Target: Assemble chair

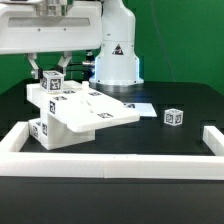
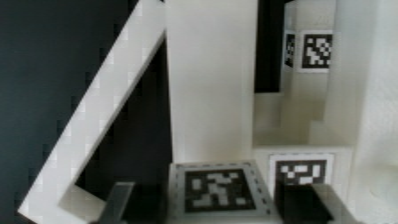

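Chair parts sit mostly joined on the black table, toward the exterior view's left: you see the partly built chair as a white blocky cluster, its flat seat panel tilted and spreading toward the exterior view's right, with tagged blocks stacked at its near left corner. Long white border rails run along the near edge and up both sides. Behind the cluster stands the robot base, glossy white. Your gripper hangs over the rear of the chair, and its fingers are drawn in narrow around a small tagged block at the top of the assembly. In the wrist view you see the dark fingertips on either side of that tagged piece, touching it. Well apart, toward the exterior view's right, a small tagged cube lies alone on the table, and a flat white piece lies between it and the chair.
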Tool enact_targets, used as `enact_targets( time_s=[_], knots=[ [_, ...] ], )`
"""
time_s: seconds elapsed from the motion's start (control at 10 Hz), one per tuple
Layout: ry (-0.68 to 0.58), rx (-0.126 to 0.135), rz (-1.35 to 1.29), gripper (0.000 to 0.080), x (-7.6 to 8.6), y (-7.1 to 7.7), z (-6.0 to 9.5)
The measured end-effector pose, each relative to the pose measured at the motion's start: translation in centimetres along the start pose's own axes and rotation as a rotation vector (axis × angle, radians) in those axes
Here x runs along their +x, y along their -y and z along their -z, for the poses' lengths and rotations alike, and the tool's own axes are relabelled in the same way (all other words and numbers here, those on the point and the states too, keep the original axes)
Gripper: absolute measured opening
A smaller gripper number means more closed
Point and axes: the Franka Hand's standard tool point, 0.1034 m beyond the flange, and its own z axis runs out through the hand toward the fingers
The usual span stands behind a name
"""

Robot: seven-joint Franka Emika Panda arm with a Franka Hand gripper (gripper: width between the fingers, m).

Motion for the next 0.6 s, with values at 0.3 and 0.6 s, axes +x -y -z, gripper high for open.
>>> enact_targets(
  time_s=[0.3, 0.6],
  knots=[
    [0.001, 0.003, -0.252, 0.0284, -0.14, 0.03, -0.09],
    [0.000, 0.003, -0.495, 0.0284, -0.71, -0.36, -0.17]
  ],
)
